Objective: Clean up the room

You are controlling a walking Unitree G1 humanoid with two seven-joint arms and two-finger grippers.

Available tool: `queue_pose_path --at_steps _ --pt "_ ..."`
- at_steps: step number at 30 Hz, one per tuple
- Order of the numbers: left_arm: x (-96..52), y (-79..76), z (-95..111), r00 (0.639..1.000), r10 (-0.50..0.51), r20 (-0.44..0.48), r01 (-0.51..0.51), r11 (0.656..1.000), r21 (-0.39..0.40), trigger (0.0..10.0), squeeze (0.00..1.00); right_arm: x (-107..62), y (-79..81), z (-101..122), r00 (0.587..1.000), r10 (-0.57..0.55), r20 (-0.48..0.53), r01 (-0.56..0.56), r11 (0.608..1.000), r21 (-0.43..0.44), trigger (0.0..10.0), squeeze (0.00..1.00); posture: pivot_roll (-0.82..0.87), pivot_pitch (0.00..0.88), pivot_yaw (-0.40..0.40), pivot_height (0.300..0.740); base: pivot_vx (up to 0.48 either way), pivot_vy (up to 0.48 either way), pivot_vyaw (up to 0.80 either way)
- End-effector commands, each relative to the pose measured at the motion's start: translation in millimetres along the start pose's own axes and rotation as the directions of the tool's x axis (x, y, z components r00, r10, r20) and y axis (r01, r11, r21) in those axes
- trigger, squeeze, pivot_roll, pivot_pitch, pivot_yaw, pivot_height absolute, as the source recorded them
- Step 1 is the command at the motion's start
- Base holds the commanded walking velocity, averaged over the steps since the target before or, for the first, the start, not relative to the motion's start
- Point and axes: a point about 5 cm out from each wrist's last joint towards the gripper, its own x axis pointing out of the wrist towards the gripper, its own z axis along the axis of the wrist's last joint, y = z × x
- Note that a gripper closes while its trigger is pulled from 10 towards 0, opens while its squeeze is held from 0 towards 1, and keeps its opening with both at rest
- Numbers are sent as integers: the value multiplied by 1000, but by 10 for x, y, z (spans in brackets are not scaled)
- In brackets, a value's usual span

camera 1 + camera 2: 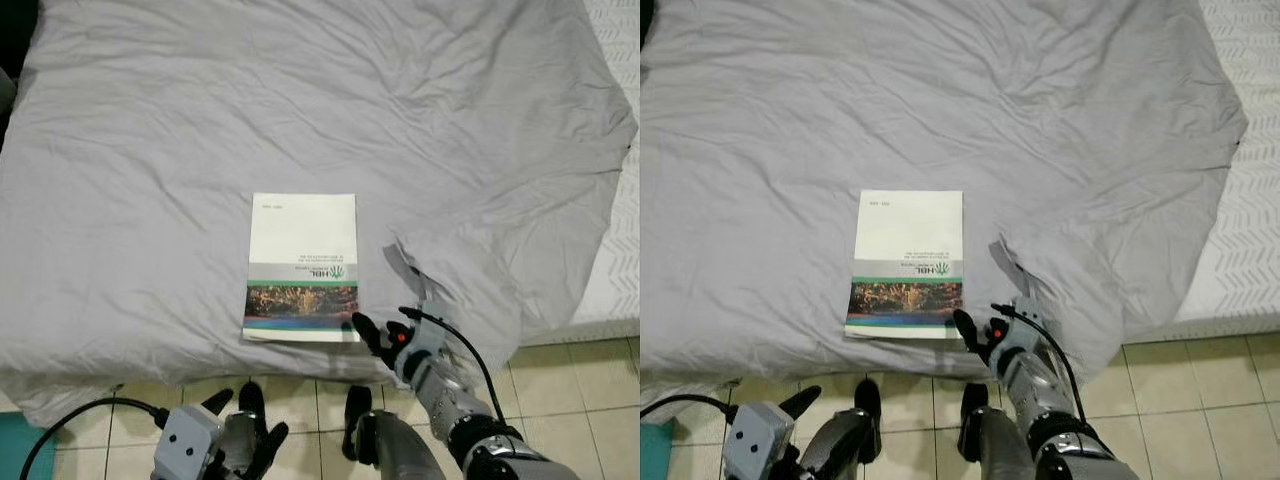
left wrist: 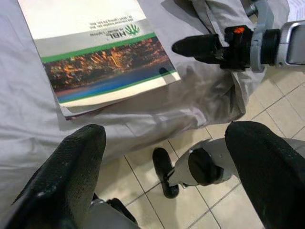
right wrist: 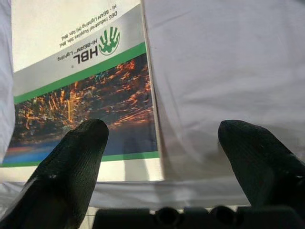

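Note:
A thin catalogue (image 1: 302, 265), white with a green stripe and a night-city photo, lies flat on the grey bedsheet (image 1: 150, 150) near the bed's front edge. My right gripper (image 1: 375, 335) is at the catalogue's near right corner, low over the sheet. In the right wrist view its fingers (image 3: 71, 162) stand wide apart, open, with the catalogue's right edge (image 3: 150, 109) between them and nothing held. My left gripper (image 1: 245, 412) hangs open over the tiled floor below the bed's edge; the left wrist view looks down at the catalogue (image 2: 95, 57) and the right gripper (image 2: 200, 46).
The crumpled sheet folds up in a ridge (image 1: 420, 270) just right of the catalogue. A white patterned mattress (image 1: 615, 250) shows bare at the right. Beige floor tiles (image 1: 310, 395) run along the bed's front, with my black feet (image 1: 355, 420) on them and something teal (image 1: 15, 445) at the left.

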Motion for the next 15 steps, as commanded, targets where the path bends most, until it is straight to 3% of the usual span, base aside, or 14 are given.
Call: queue_pose_path --at_steps 1,6,10,15 --pt "-76 -52 -43 999 2 -38 -3 1000 -17 10000 0 -55 -35 -192 998 -34 -44 38 996 78 10000 0 233 631 -38 740 0 0 0" --pt "-119 -82 -73 999 7 -50 -7 1000 6 10000 0 -22 19 -174 999 -28 -27 30 994 106 10000 0 241 632 -49 740 0 0 0" --pt "-130 -74 -108 997 59 -46 -56 996 67 10000 0 32 129 -172 999 -5 -31 8 996 88 10000 0 255 640 -55 740 0 0 0" --pt "-142 -107 -53 997 67 -28 -65 996 61 10000 0 59 191 -169 1000 8 -25 -6 996 86 10000 0 258 647 -58 740 0 0 0"
